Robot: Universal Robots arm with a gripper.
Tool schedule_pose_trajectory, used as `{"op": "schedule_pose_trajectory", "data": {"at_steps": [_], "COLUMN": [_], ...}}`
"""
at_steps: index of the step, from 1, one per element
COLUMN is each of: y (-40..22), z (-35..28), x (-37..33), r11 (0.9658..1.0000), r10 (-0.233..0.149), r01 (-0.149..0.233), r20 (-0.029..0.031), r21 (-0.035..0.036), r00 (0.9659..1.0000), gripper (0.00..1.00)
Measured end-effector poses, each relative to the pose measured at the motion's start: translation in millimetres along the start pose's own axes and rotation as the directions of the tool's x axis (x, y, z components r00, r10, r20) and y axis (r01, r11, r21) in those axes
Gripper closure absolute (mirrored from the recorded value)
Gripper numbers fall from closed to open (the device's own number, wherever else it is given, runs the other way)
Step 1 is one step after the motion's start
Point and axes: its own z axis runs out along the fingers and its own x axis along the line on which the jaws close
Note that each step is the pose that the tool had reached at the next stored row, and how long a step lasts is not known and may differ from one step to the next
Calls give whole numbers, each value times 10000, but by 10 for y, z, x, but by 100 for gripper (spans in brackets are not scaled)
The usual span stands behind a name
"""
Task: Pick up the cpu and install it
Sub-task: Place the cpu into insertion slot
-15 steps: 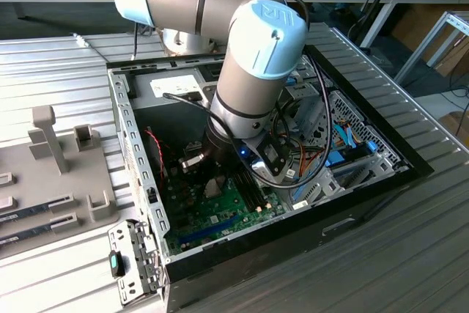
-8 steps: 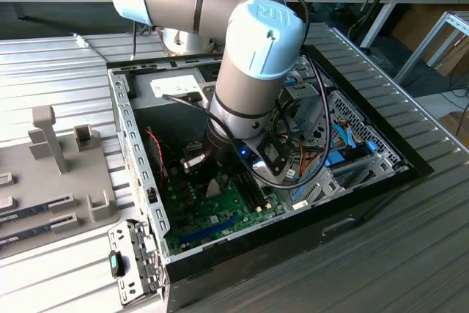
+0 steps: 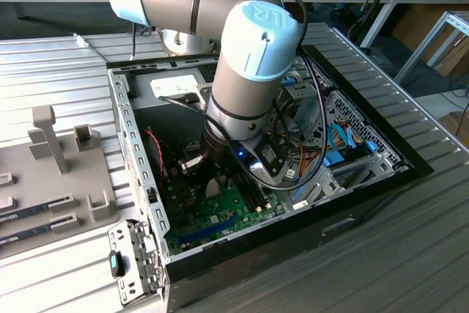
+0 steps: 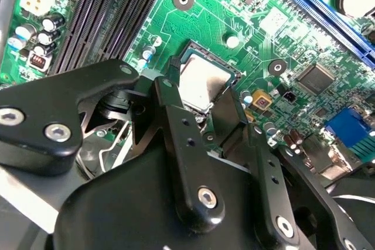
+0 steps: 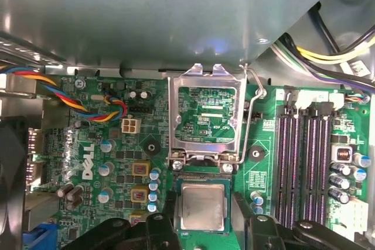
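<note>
The arm reaches down into the open computer case (image 3: 139,181), which lies on the ribbed metal worktop (image 3: 410,254). The end effector (image 5: 203,218) hangs low over the green motherboard (image 5: 94,162), its two black fingers (image 4: 181,144) set narrowly on either side of the cpu (image 5: 202,206). The cpu lies flat in its socket between the fingertips; whether they touch it cannot be told. Just beside it the metal retention frame (image 5: 205,115) stands flipped open, with the memory slots (image 5: 299,162) nearby.
</note>
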Motion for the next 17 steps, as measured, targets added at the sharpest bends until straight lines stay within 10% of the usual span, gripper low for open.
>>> {"op": "schedule_pose_trajectory", "data": {"at_steps": [17], "y": [-2], "z": [17], "x": [1], "r11": [10000], "r10": [-1], "r01": [1], "r20": [0], "r21": [0], "r00": [10000], "gripper": [59]}}
